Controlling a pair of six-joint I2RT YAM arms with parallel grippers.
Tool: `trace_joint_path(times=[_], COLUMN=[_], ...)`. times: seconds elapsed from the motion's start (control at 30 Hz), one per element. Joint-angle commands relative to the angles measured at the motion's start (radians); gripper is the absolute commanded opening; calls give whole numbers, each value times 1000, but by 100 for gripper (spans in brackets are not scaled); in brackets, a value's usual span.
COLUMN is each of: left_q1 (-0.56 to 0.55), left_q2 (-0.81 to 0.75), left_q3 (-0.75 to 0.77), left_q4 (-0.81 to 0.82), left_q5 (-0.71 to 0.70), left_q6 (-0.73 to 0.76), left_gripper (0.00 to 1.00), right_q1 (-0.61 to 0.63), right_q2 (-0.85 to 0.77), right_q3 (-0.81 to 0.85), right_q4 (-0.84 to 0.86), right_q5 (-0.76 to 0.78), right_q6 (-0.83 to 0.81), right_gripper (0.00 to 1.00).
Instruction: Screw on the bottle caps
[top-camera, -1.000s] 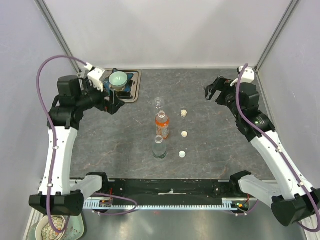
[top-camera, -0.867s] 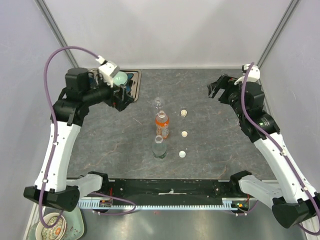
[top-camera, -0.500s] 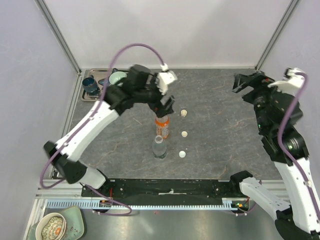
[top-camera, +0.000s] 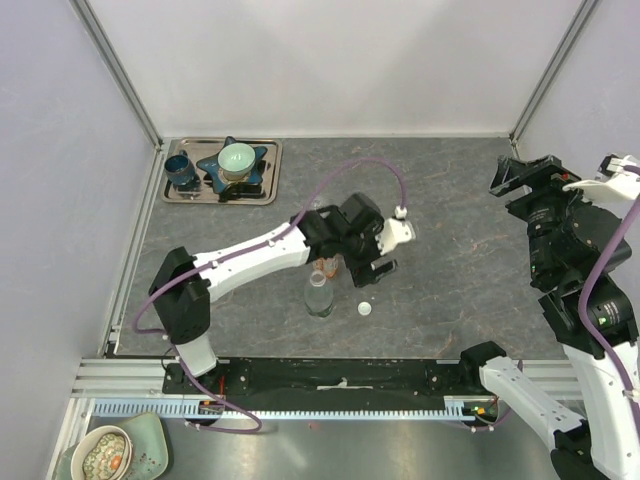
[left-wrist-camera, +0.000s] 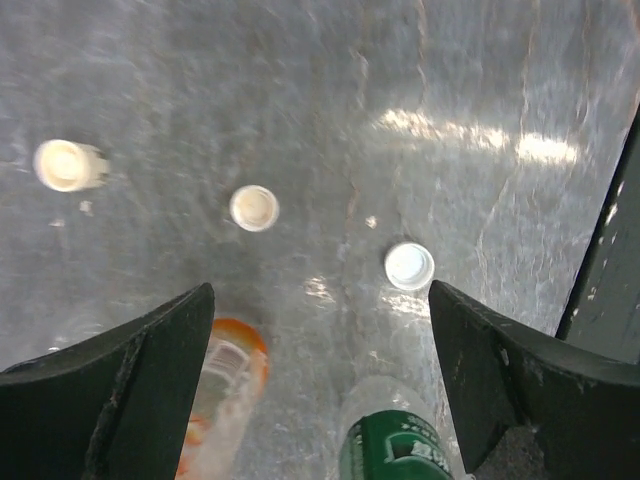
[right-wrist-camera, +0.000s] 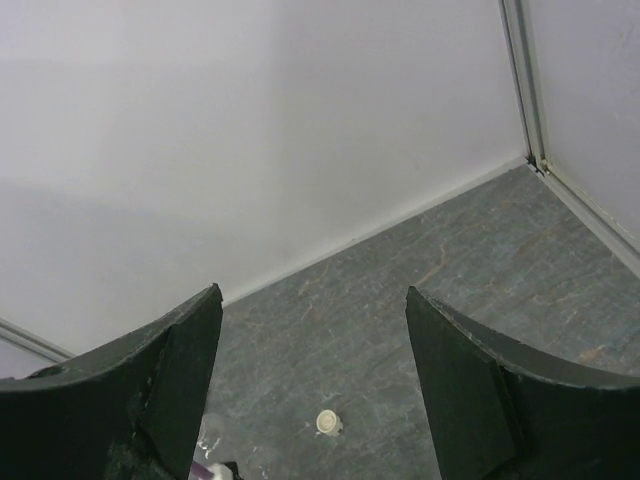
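Note:
My left gripper (top-camera: 378, 267) hangs open over the middle of the table, just right of the bottles. Its wrist view looks down between the fingers (left-wrist-camera: 120, 395) on three bottle caps: a cream one (left-wrist-camera: 65, 165), a second (left-wrist-camera: 254, 208) and a white one (left-wrist-camera: 409, 265). The orange bottle (left-wrist-camera: 232, 385) and the clear green-labelled bottle (left-wrist-camera: 392, 440) stand uncapped below it. From above I see the clear bottle (top-camera: 319, 295), part of the orange bottle (top-camera: 325, 265) and one cap (top-camera: 364, 309); the arm hides the rest. My right gripper (top-camera: 522, 178) is open and empty, raised at the far right; one cap (right-wrist-camera: 327, 422) lies far below it.
A metal tray (top-camera: 262, 192) at the back left holds a dark blue cup (top-camera: 181, 170) and a pale green bowl (top-camera: 237, 157). White walls close the back and sides. A black rail (top-camera: 340, 372) runs along the near edge. A patterned bowl (top-camera: 103, 455) sits off the table.
The left arm swung from the tray at the back left across to the bottles and caps in the centre. The right arm rose and drew back to the right, its jaws narrowing somewhat.

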Motion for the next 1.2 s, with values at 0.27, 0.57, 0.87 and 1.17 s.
trace_joint_path(times=[0.27,0.57,0.87,1.17], left_q1=[-141,-144,-145,-145], left_q2=[79,140,103,122], left_q3=[-155,-172,-233,-235], left_q4=[172,204,187,202], left_q5=[-160,-165,-136,-116], left_q6=[116,147,195,181], left_gripper=[84,68,61,61], right_q1=[-1,0,-1,0], right_q2=[-20,-40,-31,-31], right_q3=[-56,-87,-97,-106], right_q4=[-23,-23,-21,-18], right_q5=[18,7,-10,-33], right_q6=[-38,-47,-49,-34], right_gripper=[78,70,70,71])
